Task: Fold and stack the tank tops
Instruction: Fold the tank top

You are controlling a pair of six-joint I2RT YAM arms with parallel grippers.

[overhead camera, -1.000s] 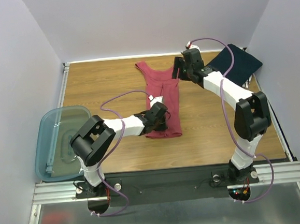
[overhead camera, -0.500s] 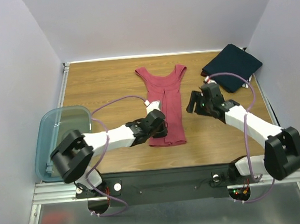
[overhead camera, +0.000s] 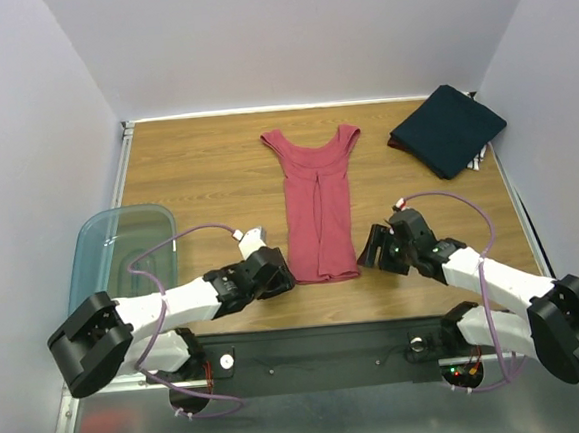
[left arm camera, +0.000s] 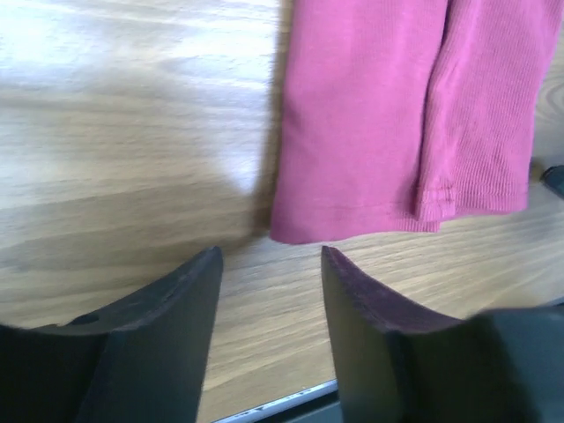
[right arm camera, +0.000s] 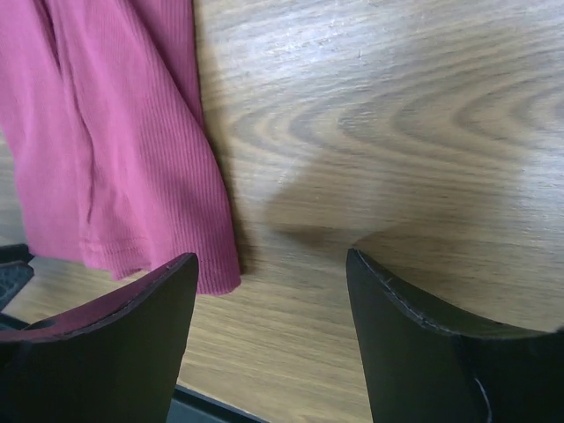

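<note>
Left gripper [overhead camera: 279, 273] hovers low over the wood with its jaws spread wide and nothing between them, just off the near left corner of the red tank top's [overhead camera: 319, 214] hem; the left wrist view shows that corner lying right ahead of the gap. Right gripper [overhead camera: 374, 251] is spread wide too, gripping nothing, at the hem's near right corner, with one finger [right arm camera: 132, 326] next to the cloth's edge. Both sit on a wooden table [overhead camera: 206, 173]. At its left edge stands a see-through teal bin [overhead camera: 95, 292], well apart from both tops; neither top is in it. The red tank top lies flat mid-table, straps at the far end, its sides folded inward into a narrow strip. A navy tank top [overhead camera: 450, 129] rests folded in the far right corner.
</note>
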